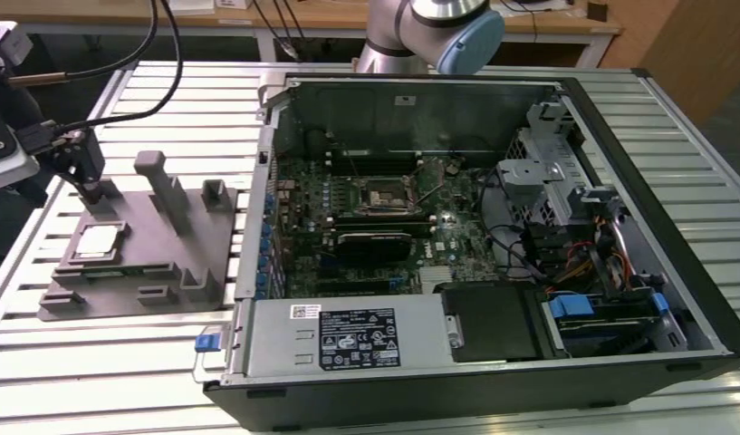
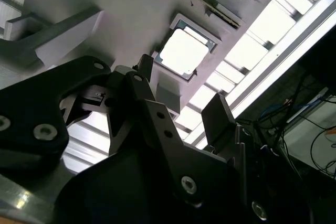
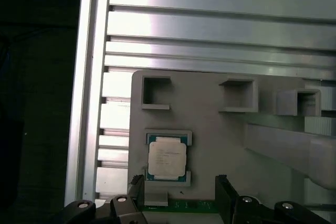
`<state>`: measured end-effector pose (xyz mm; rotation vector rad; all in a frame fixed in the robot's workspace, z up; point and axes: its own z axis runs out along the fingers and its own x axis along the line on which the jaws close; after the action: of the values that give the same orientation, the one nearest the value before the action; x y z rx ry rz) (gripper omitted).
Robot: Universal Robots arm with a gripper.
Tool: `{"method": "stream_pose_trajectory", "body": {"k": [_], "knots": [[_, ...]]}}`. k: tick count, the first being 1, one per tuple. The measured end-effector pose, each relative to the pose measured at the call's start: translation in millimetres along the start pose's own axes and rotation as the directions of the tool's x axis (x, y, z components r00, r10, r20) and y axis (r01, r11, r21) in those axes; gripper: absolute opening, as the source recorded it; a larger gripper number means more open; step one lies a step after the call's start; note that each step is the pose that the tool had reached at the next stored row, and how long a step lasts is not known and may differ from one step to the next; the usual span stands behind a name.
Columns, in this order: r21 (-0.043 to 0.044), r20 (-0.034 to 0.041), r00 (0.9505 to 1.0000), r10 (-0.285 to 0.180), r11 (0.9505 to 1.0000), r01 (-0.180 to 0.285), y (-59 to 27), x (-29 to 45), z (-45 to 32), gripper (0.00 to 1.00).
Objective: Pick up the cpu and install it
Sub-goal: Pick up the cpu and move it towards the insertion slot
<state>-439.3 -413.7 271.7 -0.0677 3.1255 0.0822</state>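
cpu [image 1: 95, 238]: lies flat, silvery face up, in a square recess of the grey fixture [image 1: 140, 258], left-middle of the exterior view. Fixture sits on the slatted aluminium worktop [image 1: 140, 362], just beside the open computer case [image 1: 406, 118] on the exterior view's left.

Writing: faint print on the cpu lid in the first wrist view [image 3: 167, 156], too small to read. White-printed black label [image 1: 358, 337] on the metal housing at the lower centre of the case, with a small blue label [image 1: 303, 311] beside it; neither is legible.

Gripper [image 1: 91, 186]: hangs over the fixture, just above the cpu and not touching it. In both wrist views the fingers [image 2: 144, 67] stand apart with nothing between them.

View differences: the exterior view takes in the motherboard and the black socket frame [image 1: 379, 195]. The first wrist view gives the cpu's green rim and the raised lips of its recess, with the fingers [image 3: 137, 182] near the cpu's edge. The second wrist view catches the cpu [image 2: 184, 51] as a bright glare patch
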Motion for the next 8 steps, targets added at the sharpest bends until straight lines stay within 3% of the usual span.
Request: {"method": "stream_pose_trajectory", "body": {"k": [8], "knots": [[-0.0003,-0.0015,1.0,-0.002,1.0,0.002,-0.6,-0.3,9.6,0.64]]}}
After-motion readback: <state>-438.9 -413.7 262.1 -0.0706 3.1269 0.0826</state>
